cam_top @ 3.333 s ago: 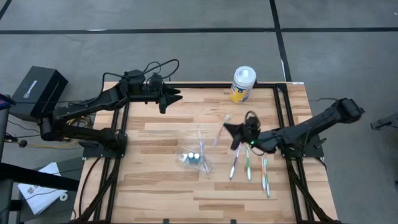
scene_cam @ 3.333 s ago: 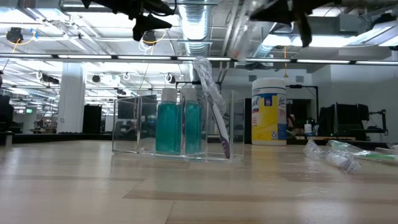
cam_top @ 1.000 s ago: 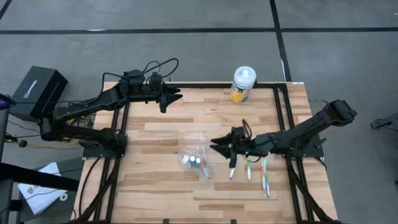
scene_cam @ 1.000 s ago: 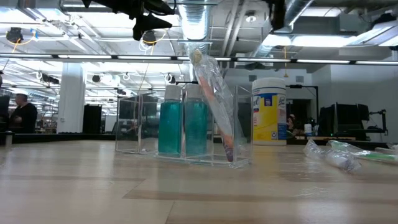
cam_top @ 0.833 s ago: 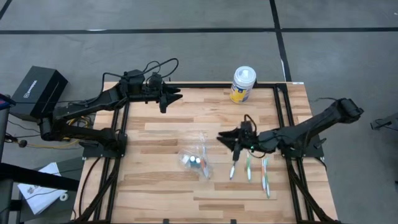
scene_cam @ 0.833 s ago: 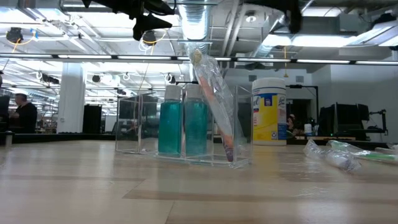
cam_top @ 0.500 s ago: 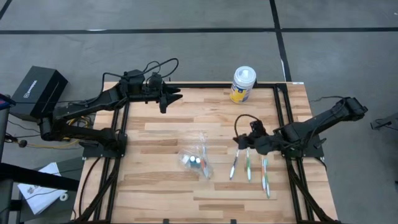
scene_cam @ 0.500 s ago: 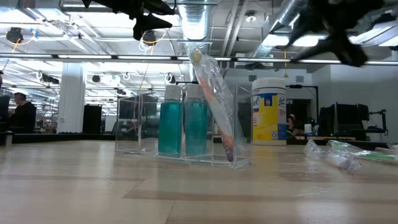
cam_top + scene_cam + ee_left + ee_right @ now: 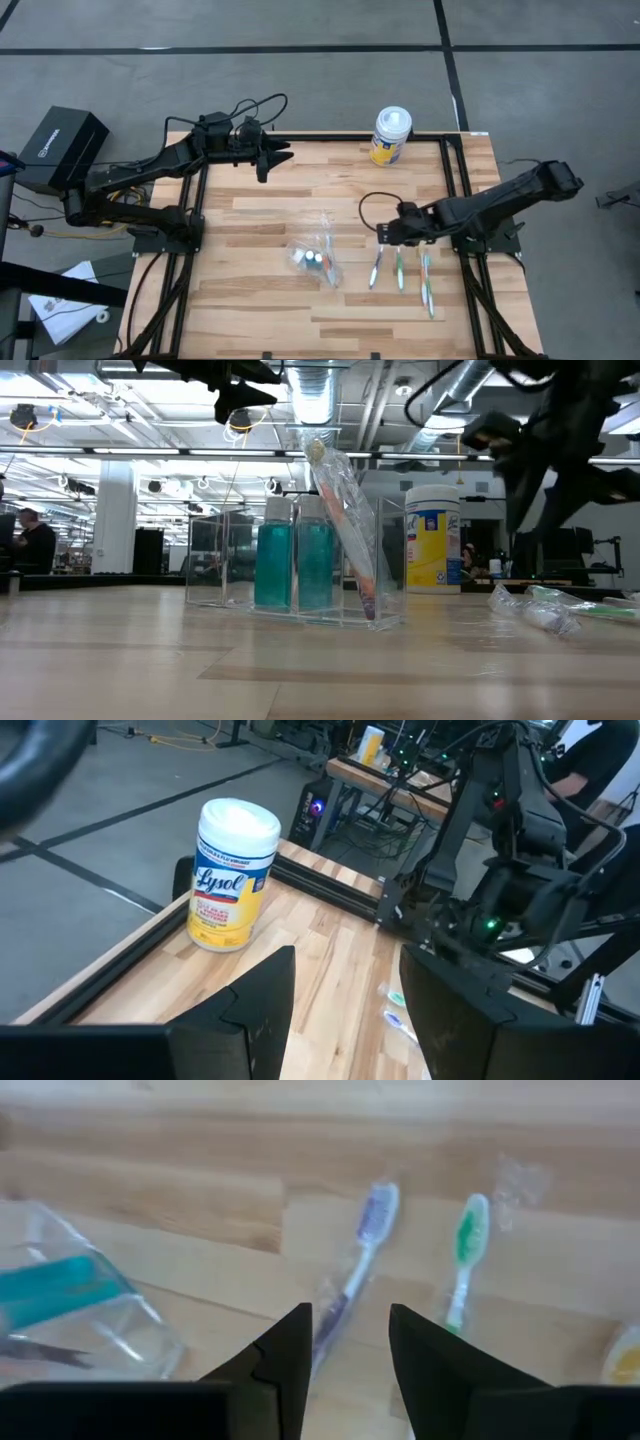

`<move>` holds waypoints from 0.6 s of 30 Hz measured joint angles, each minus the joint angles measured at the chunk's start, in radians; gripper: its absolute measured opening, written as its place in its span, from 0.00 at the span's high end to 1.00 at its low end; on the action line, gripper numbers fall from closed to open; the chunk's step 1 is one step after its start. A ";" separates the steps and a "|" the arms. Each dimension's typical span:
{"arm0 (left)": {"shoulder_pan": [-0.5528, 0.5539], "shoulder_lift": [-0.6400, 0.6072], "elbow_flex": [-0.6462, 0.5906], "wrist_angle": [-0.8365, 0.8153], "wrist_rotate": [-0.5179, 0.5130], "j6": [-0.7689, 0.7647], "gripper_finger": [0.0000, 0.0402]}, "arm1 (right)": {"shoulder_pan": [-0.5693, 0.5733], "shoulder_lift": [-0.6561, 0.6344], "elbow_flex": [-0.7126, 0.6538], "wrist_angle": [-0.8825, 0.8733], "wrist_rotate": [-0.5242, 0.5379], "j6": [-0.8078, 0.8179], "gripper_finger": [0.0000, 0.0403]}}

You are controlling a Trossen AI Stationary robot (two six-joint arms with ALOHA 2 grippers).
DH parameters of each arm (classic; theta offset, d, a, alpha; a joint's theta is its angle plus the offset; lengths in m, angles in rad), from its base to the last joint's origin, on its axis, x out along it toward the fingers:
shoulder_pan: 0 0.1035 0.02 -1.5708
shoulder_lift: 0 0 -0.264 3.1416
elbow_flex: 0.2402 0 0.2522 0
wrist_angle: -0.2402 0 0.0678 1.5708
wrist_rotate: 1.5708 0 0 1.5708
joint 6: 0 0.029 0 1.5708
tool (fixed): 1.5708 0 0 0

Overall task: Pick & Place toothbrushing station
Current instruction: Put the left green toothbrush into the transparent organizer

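A clear holder stands mid-table with two teal bottles in it. A wrapped toothbrush stands with its lower end in the holder's right compartment and leans on the rim. A purple toothbrush and a green toothbrush lie flat on the table to the holder's right, with two more beside them. My right gripper is open and empty above the far ends of these brushes; it also shows in its wrist view. My left gripper is open and empty at the far left.
A yellow-and-white wipes canister stands at the table's far edge. A black box sits off the table's left side. Bare wood lies along the near edge and between the holder and my left arm.
My right gripper has drawn back from the clear holder toward the table's right edge. It has then come down over the far ends of the toothbrushes lying on the table. The wrapped toothbrush stays leaning in the holder.
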 joint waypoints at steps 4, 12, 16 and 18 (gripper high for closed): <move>0.000 0.000 0.000 0.000 0.006 0.015 0.56 | -0.023 0.044 0.000 -0.003 -0.052 -0.008 0.64; 0.000 0.000 0.000 -0.001 0.033 0.015 0.56 | -0.042 0.139 0.000 -0.007 -0.125 -0.012 0.58; 0.000 0.000 0.000 0.000 0.033 0.016 0.56 | -0.042 0.175 0.000 -0.008 -0.151 -0.012 0.58; 0.000 0.000 0.000 -0.001 0.033 0.017 0.56 | -0.042 0.192 0.000 -0.007 -0.159 -0.012 0.59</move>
